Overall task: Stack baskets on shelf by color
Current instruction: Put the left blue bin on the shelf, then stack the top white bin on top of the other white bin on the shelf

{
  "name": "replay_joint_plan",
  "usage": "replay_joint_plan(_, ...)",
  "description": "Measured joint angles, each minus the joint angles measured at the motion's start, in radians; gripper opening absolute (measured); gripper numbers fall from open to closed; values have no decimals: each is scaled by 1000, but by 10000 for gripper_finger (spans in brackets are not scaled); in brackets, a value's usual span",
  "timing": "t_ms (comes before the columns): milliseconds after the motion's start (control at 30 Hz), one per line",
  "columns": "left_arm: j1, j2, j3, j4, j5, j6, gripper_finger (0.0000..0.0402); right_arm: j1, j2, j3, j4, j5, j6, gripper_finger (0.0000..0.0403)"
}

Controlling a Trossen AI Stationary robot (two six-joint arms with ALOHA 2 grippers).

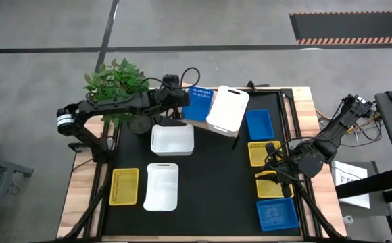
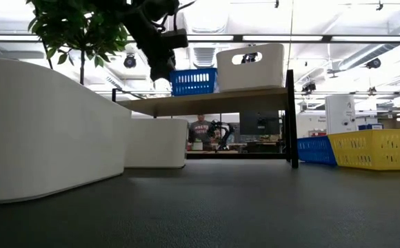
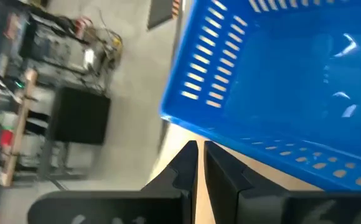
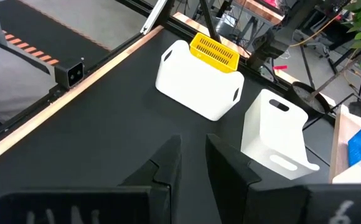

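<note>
Left jaws (image 3: 199,165) nearly closed, beside blue basket (image 3: 280,81)

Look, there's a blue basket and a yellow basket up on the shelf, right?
Not quite. On the shelf the blue basket sits beside a white basket, not a yellow one. The low view shows it; the yellow baskets are down on the table.

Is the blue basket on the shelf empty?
Empty: the left wrist view shows the blue basket with a bare floor, sitting on the shelf.
</note>
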Motion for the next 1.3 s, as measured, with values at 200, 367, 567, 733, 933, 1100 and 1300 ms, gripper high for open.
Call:
replay_joint_plan(200, 8, -10, 3, 50, -23, 41, 11, 0, 0, 0, 0, 0, -1, 66)
replay_joint_plan(367, -29, -32, 3, 48, -101, -26, 11, 0, 0, 0, 0, 0, -3, 66)
replay_joint_plan(567, -135, -69, 3, 43, -111, -156, 11, 0, 0, 0, -1, 0, -23, 66)
replay_joint_plan(733, -262, -96, 3, 39, -111, -197, 11, 0, 0, 0, -1, 0, -30, 66)
replay_joint_plan(933, -429, -104, 3, 41, -111, -290, 11, 0, 0, 0, 0, 0, -43, 66)
replay_joint_plan(1100, -550, -104, -1, 28, -107, -423, 11, 0, 0, 0, 0, 0, -47, 66)
replay_joint_plan(1300, -649, -103, -5, -27, -104, -590, 11, 0, 0, 0, 1, 0, -47, 66)
